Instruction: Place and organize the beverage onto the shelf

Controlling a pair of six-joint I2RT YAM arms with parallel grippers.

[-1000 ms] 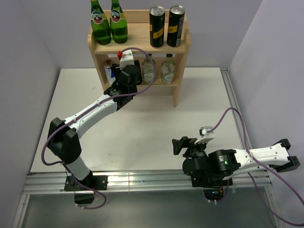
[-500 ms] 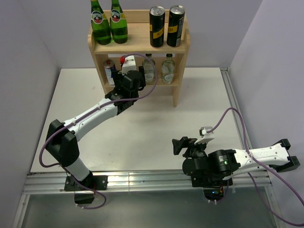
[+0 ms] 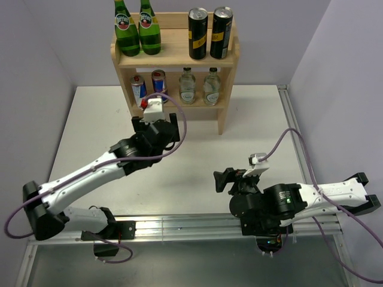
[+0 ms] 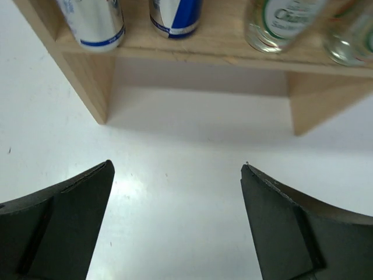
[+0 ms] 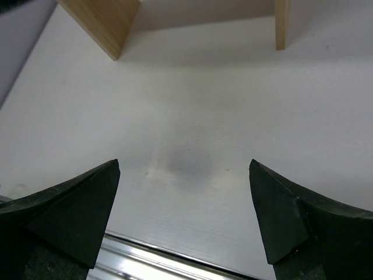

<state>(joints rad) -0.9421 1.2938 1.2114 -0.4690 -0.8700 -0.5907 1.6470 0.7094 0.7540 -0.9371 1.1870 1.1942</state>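
Note:
The wooden shelf (image 3: pixel 174 56) stands at the table's far edge. On its top tier, at the right, are two black-and-yellow cans (image 3: pixel 198 33). The lower tier holds two blue-silver-red cans (image 3: pixel 158 84) at the left and two clear bottles (image 3: pixel 187 86) at the right. My left gripper (image 4: pixel 177 169) is open and empty over the white table, a short way in front of the shelf's lower board (image 4: pixel 204 53), with the slim cans (image 4: pixel 175 16) and a bottle (image 4: pixel 280 26) above it in that view. My right gripper (image 5: pixel 184 166) is open and empty near the table's front edge.
Two large green glass bottles (image 3: pixel 137 28) stand on the top tier at the left. The shelf's side panels (image 5: pixel 105 20) reach down to the table. A metal rail (image 3: pixel 179 224) runs along the near edge. Walls close in the left, right and back.
My left gripper has opened and drawn back from the lower tier toward the near side, leaving the second slim can beside the first. The right arm has barely moved.

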